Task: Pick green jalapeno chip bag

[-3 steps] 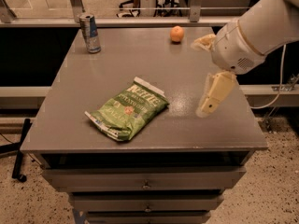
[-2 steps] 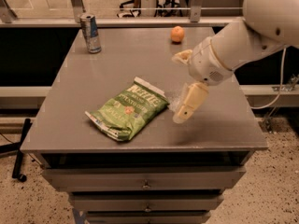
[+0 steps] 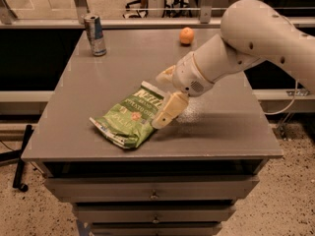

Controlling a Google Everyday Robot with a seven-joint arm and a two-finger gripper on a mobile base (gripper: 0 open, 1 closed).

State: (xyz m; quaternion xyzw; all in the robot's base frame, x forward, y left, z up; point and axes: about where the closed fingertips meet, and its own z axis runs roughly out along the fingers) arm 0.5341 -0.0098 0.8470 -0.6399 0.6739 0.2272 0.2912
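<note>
The green jalapeno chip bag (image 3: 129,116) lies flat on the grey table (image 3: 226,127), near its front edge, with its white top edge pointing back right. My gripper (image 3: 166,93) is open at the bag's right end, low over the table. One cream finger (image 3: 170,110) rests at the bag's right edge. The other finger (image 3: 165,75) is just behind the bag's top corner. My white arm reaches in from the upper right. Nothing is held.
A tall silver and blue can (image 3: 94,34) stands at the table's back left. An orange (image 3: 186,35) sits at the back middle. Drawers run below the table's front edge. A rail and glass stand behind the table.
My arm has swung left and down across the table. The gripper went from the table's right side to the bag's right end. The bag, can and orange have not moved.
</note>
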